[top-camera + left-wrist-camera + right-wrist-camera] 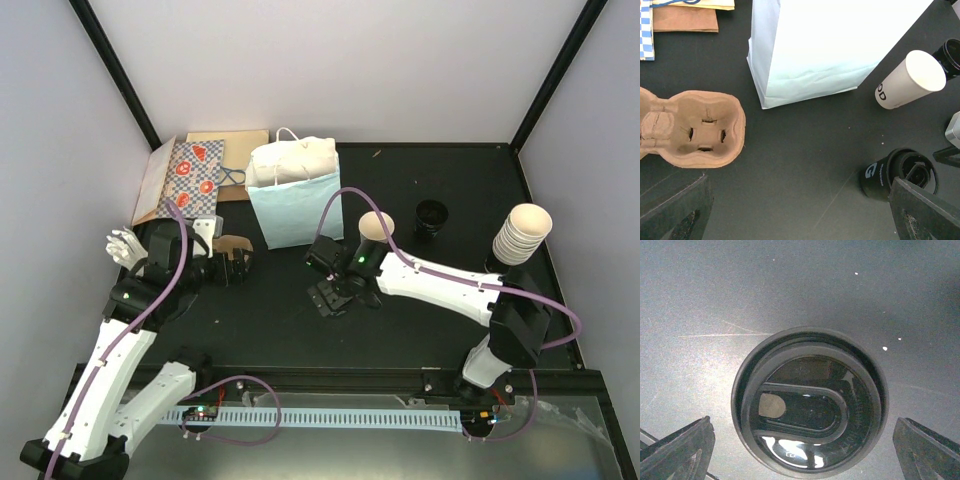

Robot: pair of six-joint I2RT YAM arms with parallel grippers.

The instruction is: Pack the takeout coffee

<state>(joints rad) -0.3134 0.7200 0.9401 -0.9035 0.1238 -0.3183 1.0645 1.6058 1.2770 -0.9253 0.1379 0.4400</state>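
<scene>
A cream-white takeout coffee cup (pixel 377 228) (pixel 907 80) stands with no lid on it, just right of the upright light blue paper bag (pixel 290 195) (pixel 820 45). My right gripper (pixel 337 293) (pixel 802 450) hangs open, straight above a round black lid (pixel 810 400) on a short black cylinder with a G logo (pixel 880 175); its fingers stand either side of it without touching. My left gripper (pixel 237 268) (pixel 800 215) is open over bare table, next to the brown cardboard cup carrier (pixel 230 246) (pixel 695 130).
A stack of cream cups (pixel 522 233) stands at the right, and a small black stack of lids (pixel 432 215) behind the lone cup. Flat patterned and brown bags (pixel 195 172) lie at the back left. A white object (pixel 122 245) sits beside my left arm.
</scene>
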